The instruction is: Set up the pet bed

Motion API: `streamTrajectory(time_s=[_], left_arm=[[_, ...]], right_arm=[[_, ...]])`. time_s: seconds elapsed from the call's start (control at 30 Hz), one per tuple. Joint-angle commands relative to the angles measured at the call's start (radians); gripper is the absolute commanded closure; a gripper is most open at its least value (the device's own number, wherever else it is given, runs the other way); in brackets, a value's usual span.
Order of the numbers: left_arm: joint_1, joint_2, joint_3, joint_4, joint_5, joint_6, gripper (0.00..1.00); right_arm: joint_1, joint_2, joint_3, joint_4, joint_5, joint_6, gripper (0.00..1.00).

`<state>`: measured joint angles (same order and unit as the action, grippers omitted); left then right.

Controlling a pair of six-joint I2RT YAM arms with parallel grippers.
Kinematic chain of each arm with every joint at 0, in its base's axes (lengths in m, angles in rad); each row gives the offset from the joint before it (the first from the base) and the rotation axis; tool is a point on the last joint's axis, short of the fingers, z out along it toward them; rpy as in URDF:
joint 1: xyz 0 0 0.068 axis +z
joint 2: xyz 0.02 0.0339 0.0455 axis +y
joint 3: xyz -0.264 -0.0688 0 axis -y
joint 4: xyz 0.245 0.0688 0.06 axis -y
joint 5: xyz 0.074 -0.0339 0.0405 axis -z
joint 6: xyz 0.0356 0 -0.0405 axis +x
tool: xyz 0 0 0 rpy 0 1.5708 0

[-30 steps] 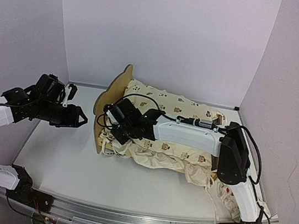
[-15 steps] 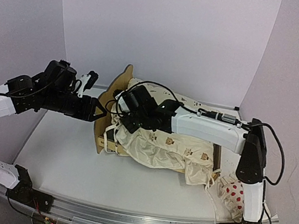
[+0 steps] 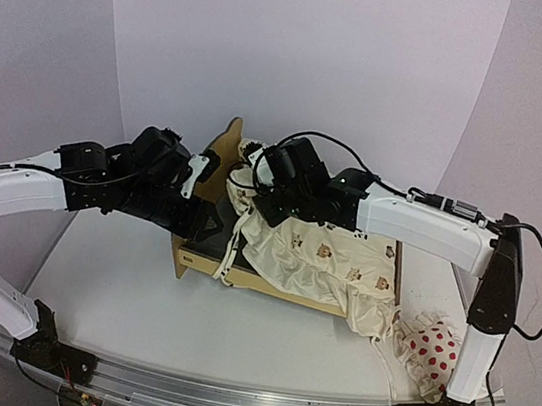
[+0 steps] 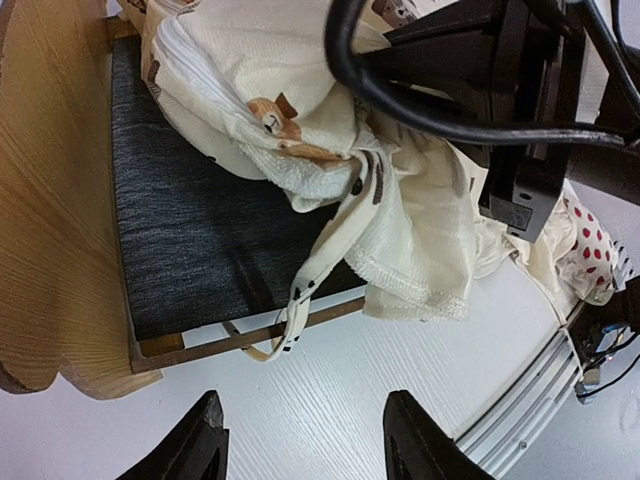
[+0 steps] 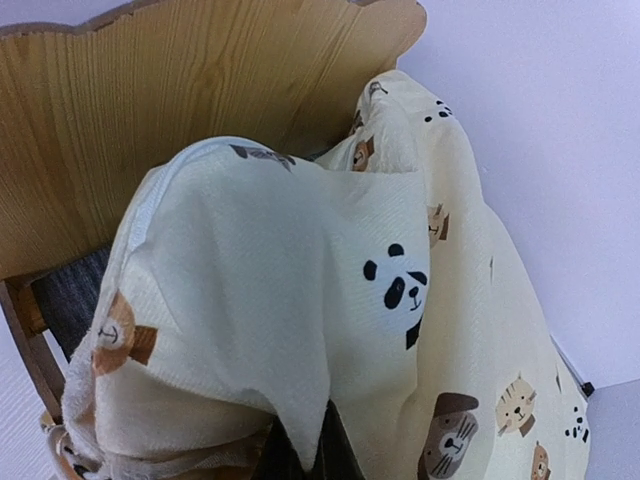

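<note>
The pet bed (image 3: 200, 260) stands mid-table, its scalloped plywood headboard (image 3: 223, 148) on the left and part of its dark grey base (image 4: 190, 250) bare. My right gripper (image 3: 250, 185) is shut on a corner of the cream animal-print cushion (image 3: 319, 258) and holds it up by the headboard (image 5: 180, 100). The cloth (image 5: 280, 300) hides most of its fingers (image 5: 305, 455). My left gripper (image 4: 305, 445) is open and empty over the white table, just outside the bed's near side rail (image 4: 250, 340). A cushion tie (image 4: 290, 320) hangs over that rail.
The small white red-dotted pillow (image 3: 429, 351) lies on the table at the right beyond the bed's foot, and also shows in the left wrist view (image 4: 590, 240). The cushion's ruffled edge (image 3: 367, 312) spills over the bed's near right side. White walls enclose the table.
My left arm has swung right, from the table's left side to the bed's near rail. My right gripper has lifted the cushion corner up and back, baring the grey base.
</note>
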<state>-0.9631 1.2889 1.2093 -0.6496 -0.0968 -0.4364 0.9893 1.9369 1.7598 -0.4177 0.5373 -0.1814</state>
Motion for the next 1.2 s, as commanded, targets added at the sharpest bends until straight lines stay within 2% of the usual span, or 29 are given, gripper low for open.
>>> streamTrajectory(time_s=[0.0, 0.2, 0.57, 0.67, 0.9, 1.17], left_arm=[[-0.037, 0.045, -0.016, 0.056, -0.056, 0.010, 0.48], [-0.055, 0.126, -0.051, 0.103, -0.088, -0.002, 0.51], [-0.056, 0.294, -0.066, 0.228, -0.012, 0.047, 0.56], [-0.055, 0.329, -0.057, 0.238, -0.012, 0.053, 0.60], [-0.055, 0.362, -0.041, 0.245, -0.041, 0.058, 0.71], [-0.055, 0.327, -0.040, 0.222, -0.066, 0.056, 0.73]], right_arm=[[-0.021, -0.080, -0.043, 0.005, 0.069, 0.015, 1.00], [-0.035, -0.109, -0.099, 0.005, 0.082, 0.029, 1.00], [-0.057, -0.119, -0.141, 0.005, 0.086, 0.055, 1.00], [-0.057, -0.125, -0.148, 0.005, 0.087, 0.057, 1.00], [-0.057, -0.138, -0.160, 0.005, 0.084, 0.060, 1.00], [-0.057, -0.142, -0.165, 0.005, 0.079, 0.062, 1.00]])
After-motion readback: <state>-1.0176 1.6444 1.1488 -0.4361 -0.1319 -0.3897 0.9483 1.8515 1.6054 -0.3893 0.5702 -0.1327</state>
